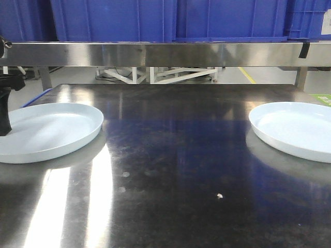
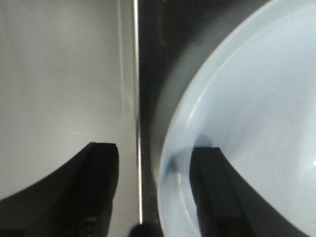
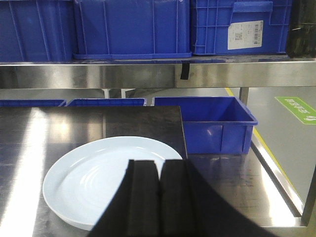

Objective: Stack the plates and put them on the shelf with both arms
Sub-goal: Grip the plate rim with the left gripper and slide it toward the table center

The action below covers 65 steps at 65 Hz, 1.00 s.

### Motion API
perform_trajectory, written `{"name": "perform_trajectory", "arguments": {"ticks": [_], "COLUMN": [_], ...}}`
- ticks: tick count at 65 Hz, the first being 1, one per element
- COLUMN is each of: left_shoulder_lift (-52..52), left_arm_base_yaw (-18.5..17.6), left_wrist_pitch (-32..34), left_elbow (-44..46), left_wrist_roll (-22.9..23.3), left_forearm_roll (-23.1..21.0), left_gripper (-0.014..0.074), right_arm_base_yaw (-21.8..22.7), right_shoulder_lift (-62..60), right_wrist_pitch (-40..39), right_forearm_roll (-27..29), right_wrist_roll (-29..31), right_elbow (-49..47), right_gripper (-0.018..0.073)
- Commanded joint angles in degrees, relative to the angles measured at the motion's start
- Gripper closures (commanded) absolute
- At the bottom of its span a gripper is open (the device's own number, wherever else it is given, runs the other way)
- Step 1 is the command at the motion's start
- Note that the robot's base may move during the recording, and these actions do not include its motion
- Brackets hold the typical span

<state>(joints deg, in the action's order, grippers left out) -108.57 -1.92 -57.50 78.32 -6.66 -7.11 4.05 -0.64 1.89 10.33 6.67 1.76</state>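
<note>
- Plates, pale bluish-white, round and glossy, lay well apart on the dark steel surface.
- Left claw gaped empty, one finger on either side of the left plate rim.
- Right claw, pinched together and empty, faced the right plate, which lay ahead-left.

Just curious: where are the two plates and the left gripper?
left plate (image 1: pixel 51 132), front view, its centre.
right plate (image 1: pixel 295 129), front view, its centre.
left gripper (image 2: pixel 154 153), left wrist view, midway between fingertips.
</note>
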Motion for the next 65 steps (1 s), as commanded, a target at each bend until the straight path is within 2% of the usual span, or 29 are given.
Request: {"name": "perform_trajectory", "arguments": {"ticks": [1,7,17,37,46,52,65], "left_shoulder_lift": [2.40,2.40,2.87,5.82,6.69,7.05,7.14], "left_arm_base_yaw": [-0.03,-0.03,-0.03,-0.03,-0.17,-1.18,-6.13], "left_wrist_pitch": [0.02,-0.21,-0.44,-6.35,-10.22,-10.36,-8.43], "left_elbow": [1.74,1.74,1.84,6.21,9.35,10.56,10.95], "left_wrist_roll": [0.48,0.48,0.48,0.48,0.48,0.38,0.26], "left_forearm_roll": [-0.83,-0.83,-0.83,-1.29,-5.85,-9.29,-18.55], "left_gripper": [0.0213,0.0291,0.0521,0.0514,0.0514,0.0514,0.0514], "right_arm_base_yaw": [-0.04,-0.04,-0.04,-0.04,-0.04,-0.04,-0.04], "right_shoulder_lift": [-1.06,-1.06,-1.06,-1.06,-1.06,-1.06,-1.06], "right_wrist_pitch": [-5.40,-5.40,-5.40,-5.40,-5.40,-5.40,-5.40], "right_forearm_roll": [-0.03,-0.03,-0.03,-0.03,-0.03,-0.03,-0.03], "right_wrist_roll": [0.15,0.15,0.15,0.15,0.15,0.15,0.15], "right_elbow": [-0.11,-0.11,-0.11,-0.11,-0.11,-0.11,-0.11], "right_gripper": [0.0502,0.0502,0.0502,0.0502,0.0502,0.0502,0.0502]}}
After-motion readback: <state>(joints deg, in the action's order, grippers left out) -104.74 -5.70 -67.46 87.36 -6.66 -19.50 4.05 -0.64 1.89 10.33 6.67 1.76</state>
